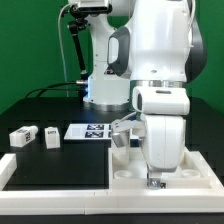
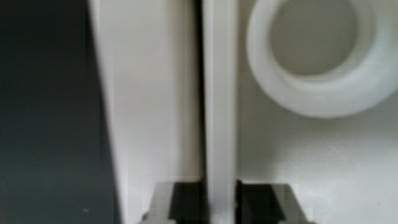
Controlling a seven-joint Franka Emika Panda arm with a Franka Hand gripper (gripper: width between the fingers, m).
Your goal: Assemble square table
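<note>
Your end effector (image 2: 210,203) pinches the raised rim of the square top (image 1: 195,167), lower right of the exterior view (leg blocks (image 1: 22,135) sit left); drag hard and that thin edge may slip

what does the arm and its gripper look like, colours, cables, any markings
The arm is glossy white, with bulky rounded shells and dark grey joint sections. A thin black cable hangs behind it, at the exterior view's left. The gripper has dark, blocky fingertips. No markings are readable.
</note>
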